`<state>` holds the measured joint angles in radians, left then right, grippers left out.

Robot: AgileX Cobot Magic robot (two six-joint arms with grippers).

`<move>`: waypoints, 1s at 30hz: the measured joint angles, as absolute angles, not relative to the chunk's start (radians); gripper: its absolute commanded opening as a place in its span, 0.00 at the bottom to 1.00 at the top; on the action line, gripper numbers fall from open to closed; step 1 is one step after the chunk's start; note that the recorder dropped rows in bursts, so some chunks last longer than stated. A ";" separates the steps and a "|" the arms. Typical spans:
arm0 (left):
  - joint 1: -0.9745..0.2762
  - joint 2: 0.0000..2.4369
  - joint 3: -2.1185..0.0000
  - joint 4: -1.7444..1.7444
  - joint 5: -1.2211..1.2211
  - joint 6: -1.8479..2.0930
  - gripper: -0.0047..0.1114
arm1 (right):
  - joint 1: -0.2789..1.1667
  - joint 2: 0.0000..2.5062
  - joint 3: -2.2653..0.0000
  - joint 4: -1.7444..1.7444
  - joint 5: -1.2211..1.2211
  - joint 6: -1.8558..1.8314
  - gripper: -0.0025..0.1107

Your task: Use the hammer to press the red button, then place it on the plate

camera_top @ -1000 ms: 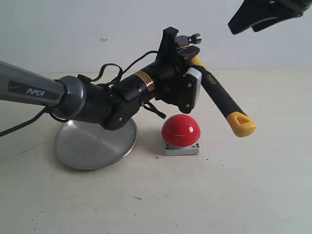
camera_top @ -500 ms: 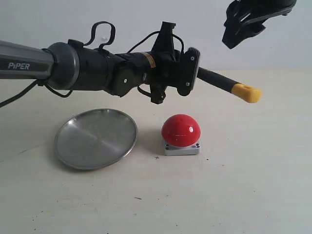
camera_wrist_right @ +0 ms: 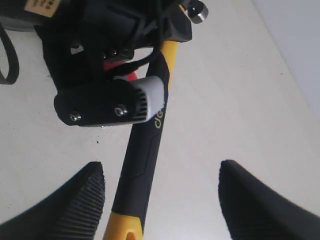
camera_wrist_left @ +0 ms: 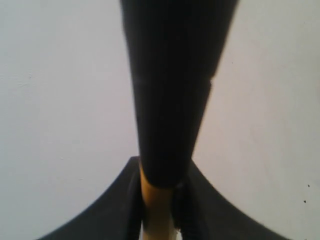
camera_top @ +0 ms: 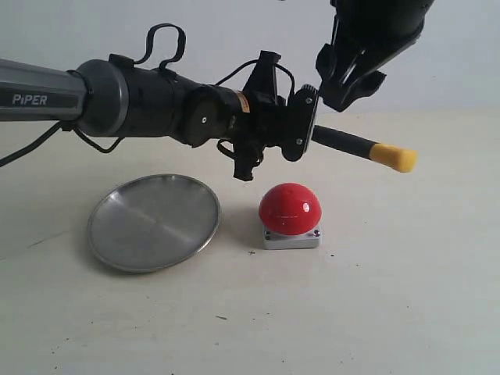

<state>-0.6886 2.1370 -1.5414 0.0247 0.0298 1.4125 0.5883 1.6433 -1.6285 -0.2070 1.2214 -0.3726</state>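
A: Where is the yellow-and-black claw hammer (camera_top: pixel 351 144) held?
B: Level, just above the glossy red dome button (camera_top: pixel 290 207), clamped in the left gripper (camera_top: pixel 301 125). Higher above the button, the right gripper (camera_top: pixel 348 82) is spread apart.

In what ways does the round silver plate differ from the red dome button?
The round shallow silver metal plate is wider and flatter; the glossy red dome button is narrower and taller. The plate lies straight on the pale table; the dome sits on a square grey base. Both rest untouched on the table.
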 measured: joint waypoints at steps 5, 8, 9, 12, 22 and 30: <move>-0.689 2.137 -1.578 0.025 0.087 1.399 0.04 | 0.608 1.671 -1.629 -0.215 1.221 -0.359 0.58; -0.689 2.135 -1.585 0.025 0.099 1.379 0.04 | 0.610 1.683 -1.629 -0.249 1.223 -0.334 0.58; -0.689 2.135 -1.585 0.025 0.104 1.375 0.04 | 0.610 1.686 -1.629 -0.266 1.223 -0.320 0.58; -0.689 2.135 -1.585 0.023 0.116 1.376 0.04 | 0.610 1.689 -1.629 -0.286 1.225 -0.299 0.58; -0.689 2.135 -1.589 0.021 0.123 1.367 0.04 | 0.610 1.690 -1.587 -0.332 1.223 -0.288 0.58; -0.689 2.135 -1.589 0.021 0.121 1.360 0.04 | 0.597 1.691 -1.486 -0.451 1.225 -0.209 0.58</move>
<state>-0.6886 2.1353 -1.5892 0.0211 0.1211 1.3595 0.5966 1.6909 -1.4855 -0.4510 1.2254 -0.2087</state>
